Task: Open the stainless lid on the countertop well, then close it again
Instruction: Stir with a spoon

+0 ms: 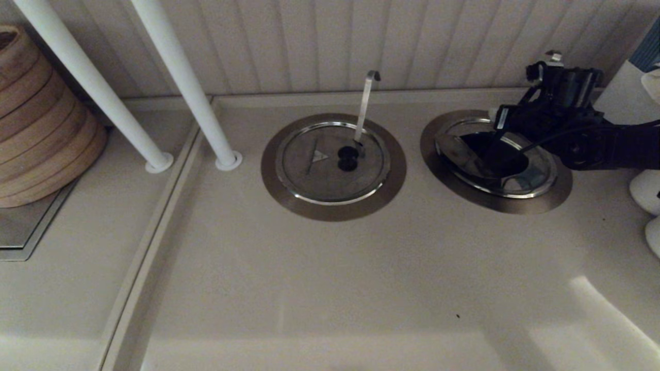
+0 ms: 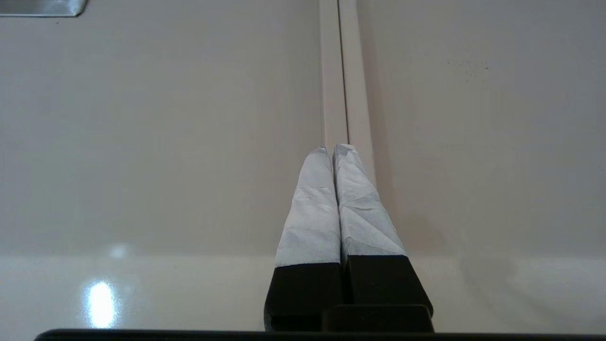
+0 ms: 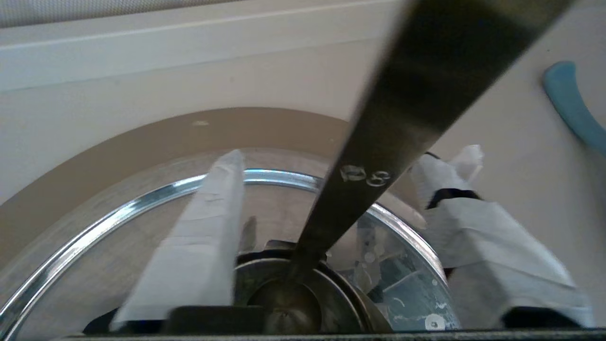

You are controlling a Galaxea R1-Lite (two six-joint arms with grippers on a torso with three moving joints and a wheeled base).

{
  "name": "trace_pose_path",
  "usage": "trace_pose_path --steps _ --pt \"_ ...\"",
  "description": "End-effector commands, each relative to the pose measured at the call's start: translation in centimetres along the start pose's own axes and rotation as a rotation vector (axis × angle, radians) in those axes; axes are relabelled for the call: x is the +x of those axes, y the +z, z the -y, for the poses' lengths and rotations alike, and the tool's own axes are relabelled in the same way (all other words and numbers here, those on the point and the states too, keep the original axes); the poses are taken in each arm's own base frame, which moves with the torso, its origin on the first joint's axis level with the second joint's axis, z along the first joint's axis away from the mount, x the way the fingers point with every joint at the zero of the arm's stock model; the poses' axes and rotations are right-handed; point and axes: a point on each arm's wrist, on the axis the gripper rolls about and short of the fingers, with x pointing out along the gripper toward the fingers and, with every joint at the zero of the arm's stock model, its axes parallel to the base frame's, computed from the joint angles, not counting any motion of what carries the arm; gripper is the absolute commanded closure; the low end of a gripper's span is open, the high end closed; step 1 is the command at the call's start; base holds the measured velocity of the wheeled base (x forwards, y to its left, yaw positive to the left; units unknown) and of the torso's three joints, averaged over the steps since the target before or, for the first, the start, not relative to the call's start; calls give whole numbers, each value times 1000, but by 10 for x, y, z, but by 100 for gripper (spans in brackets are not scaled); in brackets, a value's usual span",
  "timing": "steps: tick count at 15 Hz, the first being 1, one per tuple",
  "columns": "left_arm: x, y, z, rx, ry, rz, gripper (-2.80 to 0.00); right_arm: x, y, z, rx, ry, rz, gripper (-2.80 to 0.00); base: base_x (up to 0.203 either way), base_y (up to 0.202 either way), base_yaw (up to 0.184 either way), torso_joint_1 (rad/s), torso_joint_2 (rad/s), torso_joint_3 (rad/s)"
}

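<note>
The stainless lid point(image 1: 466, 157) lies on the countertop well point(image 1: 541, 202) at the right of the head view, its bluish-grey patch point(image 1: 526, 181) near the front rim. My right gripper point(image 1: 497, 154) hangs right over the lid's middle. In the right wrist view the right gripper point(image 3: 350, 156) is open, with one taped finger point(image 3: 203, 237) on each side of the black knob point(image 3: 284, 298). The flat utensil handle point(image 3: 393, 118) rises between them. The shiny rim point(image 3: 142, 203), the patch point(image 3: 412, 289) and the dull ring point(image 3: 118, 151) show around them. My left gripper point(image 2: 334, 149) is shut, parked over bare counter.
A second lidded well point(image 1: 330, 162) with a hook-tipped handle point(image 1: 366, 103) sits left of the task's well. Two white posts point(image 1: 191, 87) and stacked bamboo steamers point(image 1: 36, 118) stand at the left. White objects point(image 1: 647, 193) crowd the right edge. The wall runs close behind.
</note>
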Motion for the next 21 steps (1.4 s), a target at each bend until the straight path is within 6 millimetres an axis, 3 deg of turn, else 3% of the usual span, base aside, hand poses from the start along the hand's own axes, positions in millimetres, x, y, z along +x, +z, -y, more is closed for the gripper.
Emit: trace_pose_path --steps 1,15,21 --pt "0 0 0 -1 1 -1 0 0 2 1 2 -10 9 -280 0 0 0 0 0 0" --pt "0 0 0 -1 1 -1 0 1 4 16 -41 -79 11 -280 0 0 0 0 0 0" --pt "0 0 0 -1 1 -1 0 4 6 33 -47 -117 19 -280 0 0 0 0 0 0"
